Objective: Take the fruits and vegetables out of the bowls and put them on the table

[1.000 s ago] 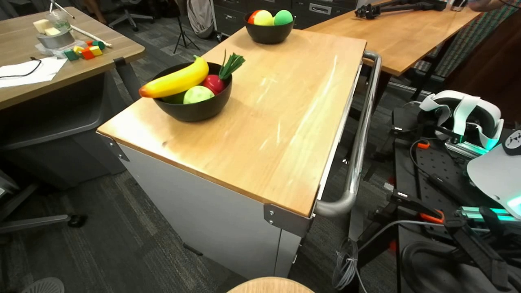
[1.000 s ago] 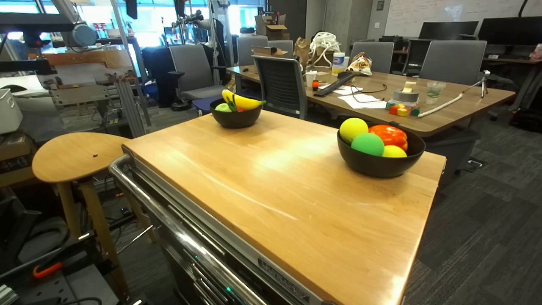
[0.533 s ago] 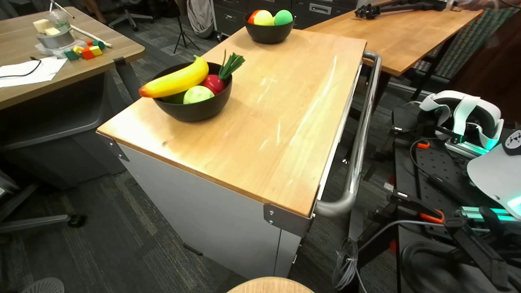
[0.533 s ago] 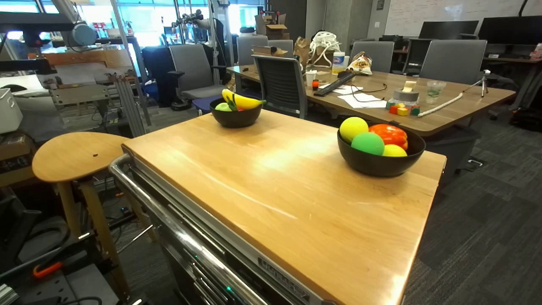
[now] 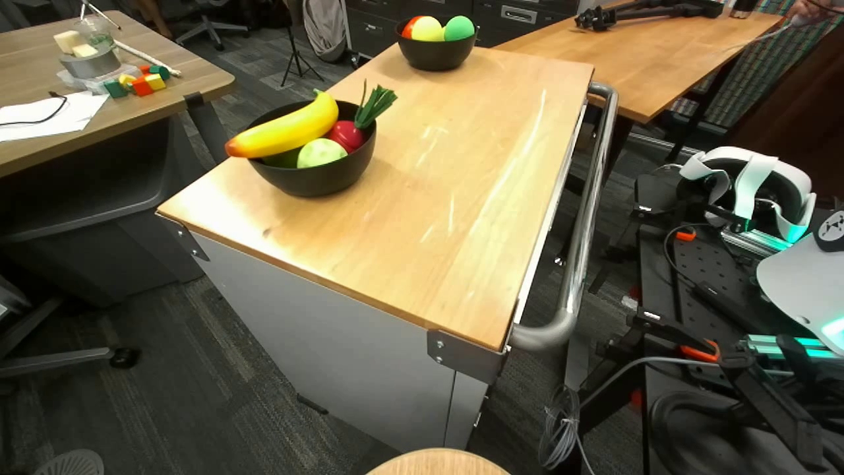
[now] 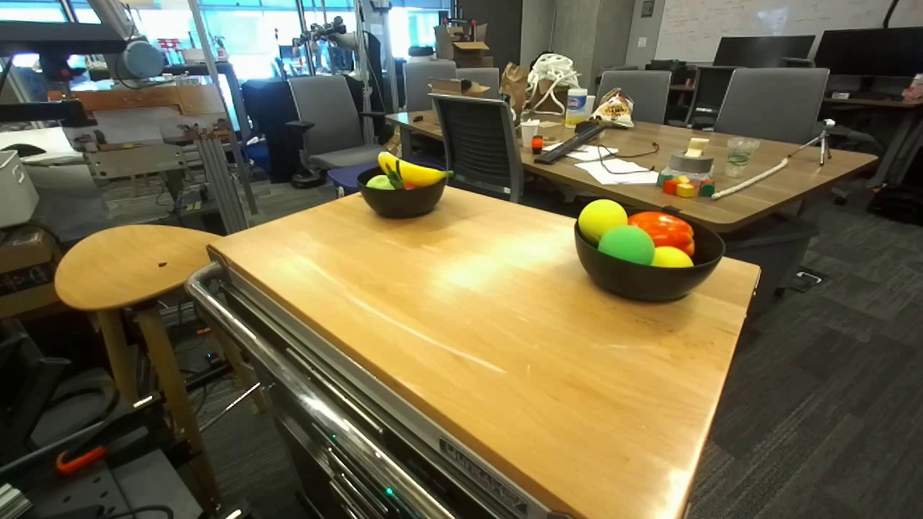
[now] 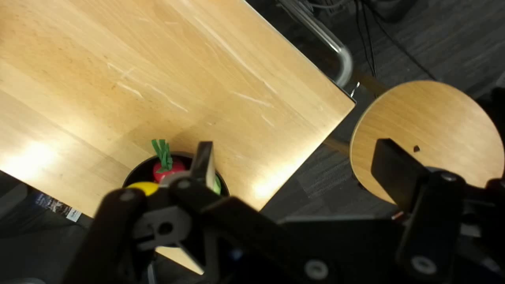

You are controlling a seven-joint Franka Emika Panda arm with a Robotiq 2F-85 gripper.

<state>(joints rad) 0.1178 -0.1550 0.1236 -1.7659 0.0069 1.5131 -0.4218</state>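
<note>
My pincer (image 7: 296,157) is released, its fingers (image 7: 392,171) spread wide apart; through the wrist view I look down past them at a corner of the wooden table (image 5: 428,198), one finger covering part of a black bowl (image 5: 323,185). That bowl stands near one end of the table. In an exterior view I make out its load: a yellow banana (image 5: 283,132) lies across the top, its orange tip poking past the rim; a red radish (image 5: 346,136) sits beside it, green leaves (image 5: 376,107) leaning out over the edge; a pale green fruit (image 5: 321,153) rests just beside the radish, and a darker green piece (image 5: 282,160) is mostly hidden under the banana. At the opposite end of the table a second black bowl (image 6: 649,285) holds a red pepper (image 6: 662,231), a green round fruit (image 6: 626,246), a yellow round fruit (image 6: 603,220) and a partly hidden yellow piece (image 6: 672,257). A metal bar handle (image 5: 585,224) runs along one long side of the table, and a round wooden stool (image 6: 122,267) stands near the table's corner.
</note>
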